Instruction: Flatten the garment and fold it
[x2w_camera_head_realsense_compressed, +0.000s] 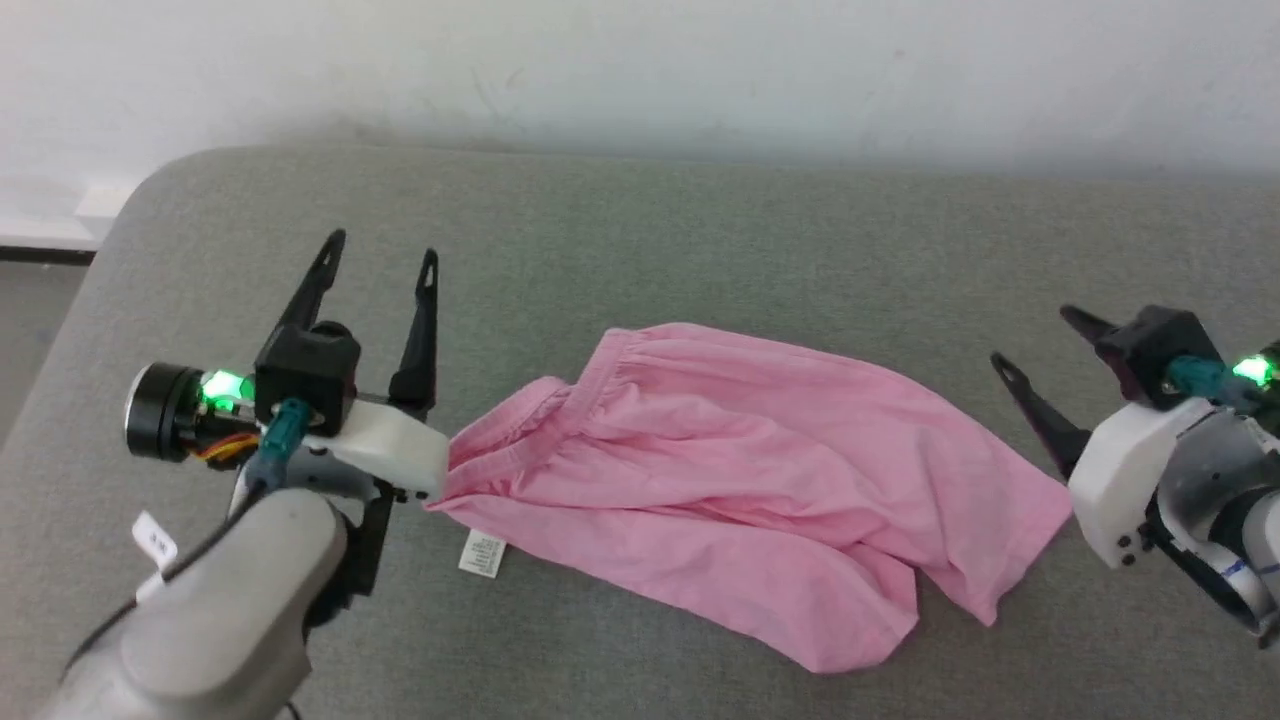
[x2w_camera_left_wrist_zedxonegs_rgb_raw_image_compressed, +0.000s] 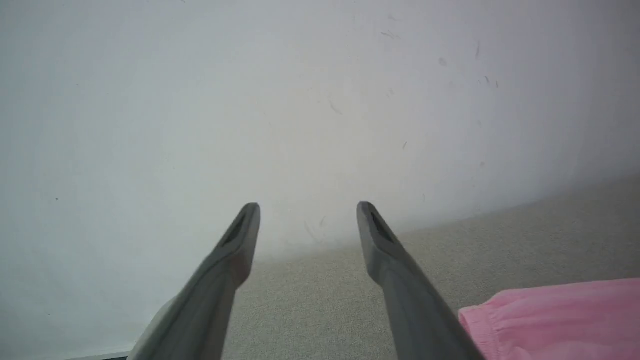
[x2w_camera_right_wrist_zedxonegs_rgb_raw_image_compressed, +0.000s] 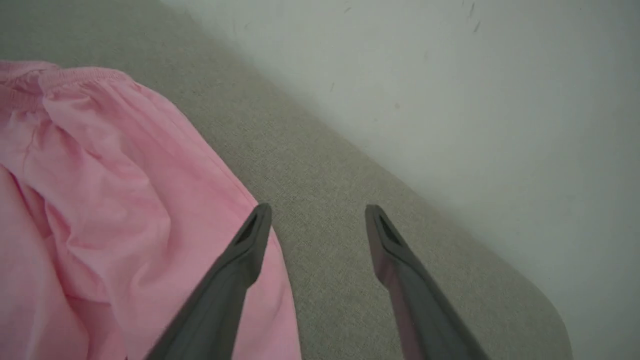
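Observation:
The pink garment (x2w_camera_head_realsense_compressed: 740, 480) lies rumpled on the grey cushioned surface (x2w_camera_head_realsense_compressed: 700, 250), its gathered waistband toward the left and a small white label (x2w_camera_head_realsense_compressed: 482, 553) sticking out at its lower left edge. My left gripper (x2w_camera_head_realsense_compressed: 382, 252) hovers just left of the waistband, open, nothing between its fingers. In the left wrist view the garment's waistband corner (x2w_camera_left_wrist_zedxonegs_rgb_raw_image_compressed: 550, 320) shows at the lower right, beside the open left gripper (x2w_camera_left_wrist_zedxonegs_rgb_raw_image_compressed: 307, 207). My right gripper (x2w_camera_head_realsense_compressed: 1032, 340) stands open at the garment's right end. The right wrist view has the open right gripper (x2w_camera_right_wrist_zedxonegs_rgb_raw_image_compressed: 317, 210) with the garment (x2w_camera_right_wrist_zedxonegs_rgb_raw_image_compressed: 100, 190) under its left finger.
A white wall (x2w_camera_head_realsense_compressed: 640, 70) rises behind the surface. The surface's rounded left corner (x2w_camera_head_realsense_compressed: 130, 210) drops off to a floor strip at far left. Bare grey fabric stretches behind and in front of the garment.

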